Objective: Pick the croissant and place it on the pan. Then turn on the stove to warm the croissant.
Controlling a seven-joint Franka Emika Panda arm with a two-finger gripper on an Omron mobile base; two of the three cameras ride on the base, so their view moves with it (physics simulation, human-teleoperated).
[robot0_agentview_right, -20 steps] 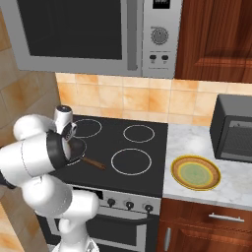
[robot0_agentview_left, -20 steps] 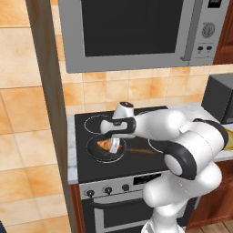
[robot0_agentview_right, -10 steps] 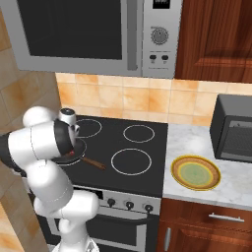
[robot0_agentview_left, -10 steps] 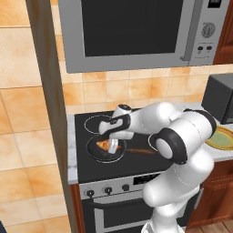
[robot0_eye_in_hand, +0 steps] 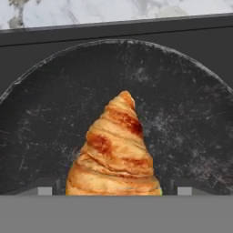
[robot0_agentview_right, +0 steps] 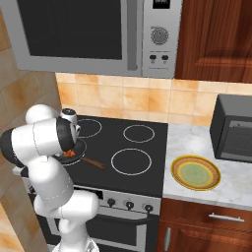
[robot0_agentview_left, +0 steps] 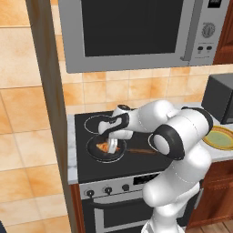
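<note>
Croissant (robot0_eye_in_hand: 116,148): golden-orange, browner ridges. Lies inside the pan (robot0_eye_in_hand: 191,113), on its dark scuffed floor. In the hand view it sits directly between the two finger tips, its broad end nearest the camera, its point running straight away along the gripper's line of sight. Long axis therefore lies crosswise to the gap between the jaws, not along it.

Pan: round, dark, thin brown handle pointing toward the cooktop's middle. It rests on the front-left ring of the stove (robot0_agentview_right: 147,172).

Gripper (robot0_agentview_left: 113,144): low over the pan, pointing down. Jaws spread, one tip showing clear of the pastry on each side in the hand view; judged as letting go, not pinching, though contact at the very base of the croissant is hidden.

Stove: black glass, four white rings, silver front panel with small black knobs (robot0_agentview_left: 108,190) below the pan. No burner glows.

Status, as judged: placing step looks done or nearly so; knob untouched. The next move calls for a straight lift clear of the pastry, then a reach down to the panel.
</note>
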